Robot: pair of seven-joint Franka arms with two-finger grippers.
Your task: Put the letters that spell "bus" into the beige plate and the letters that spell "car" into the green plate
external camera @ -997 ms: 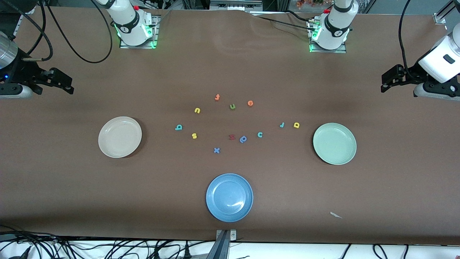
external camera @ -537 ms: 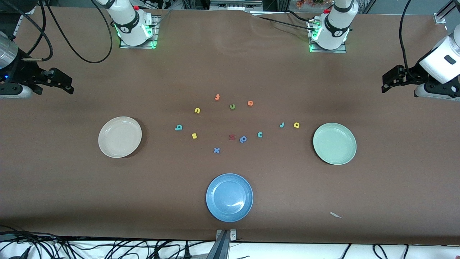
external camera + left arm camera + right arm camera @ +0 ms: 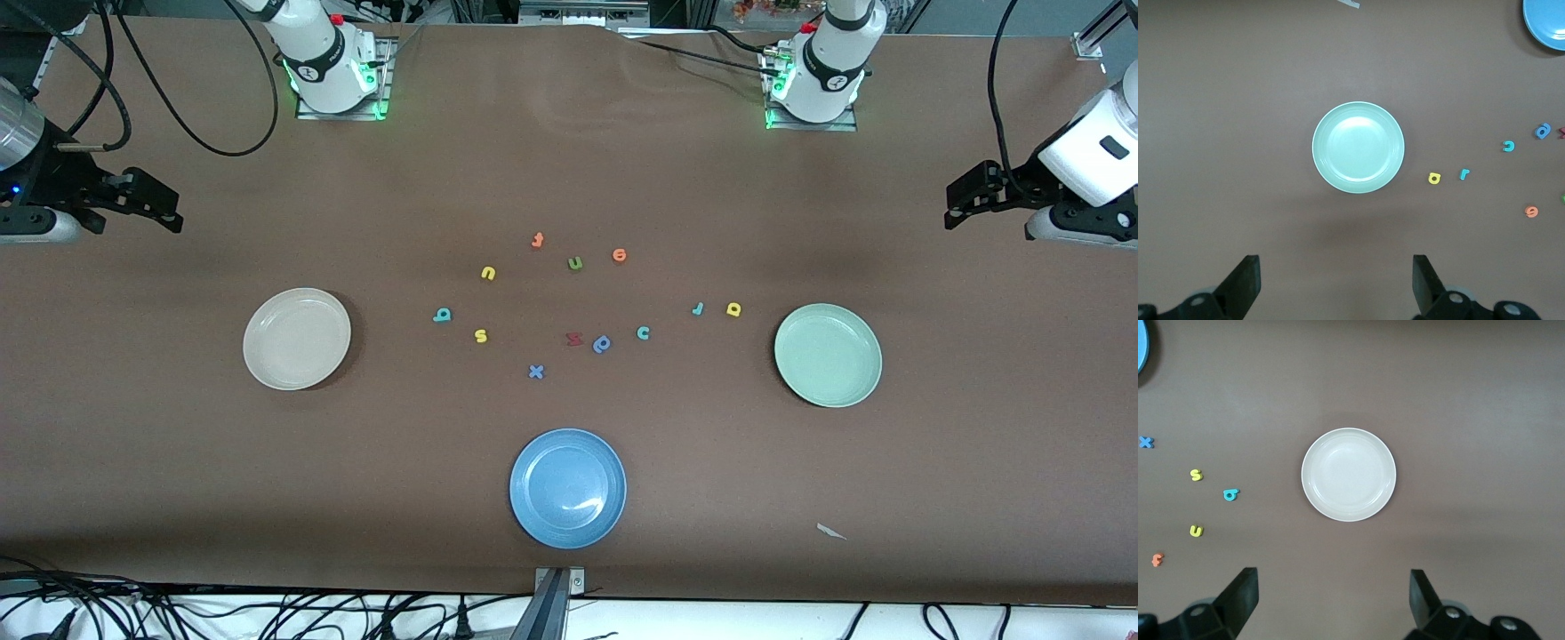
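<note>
My left pincer (image 3: 1331, 283) and right pincer (image 3: 1331, 600) hang apart, empty, at the table's ends. Both words' letters lie between beige plate (image 3: 296, 338) and green plate (image 3: 828, 355). Risk: grabbing the green "u" (image 3: 575, 263) instead of yellow "u" (image 3: 487, 273).

A matt brown table covering (image 3: 800, 196), cloth-like with a slight wrinkle by the arm bases. The beige plate (image 3: 297, 339), green plate (image 3: 828, 356) and blue plate (image 3: 567, 488) look smooth and hard with a soft sheen; the blue one shows a bright glare streak. Small letters, such as the yellow "s" (image 3: 481, 336), look matt and foam-like.
</note>
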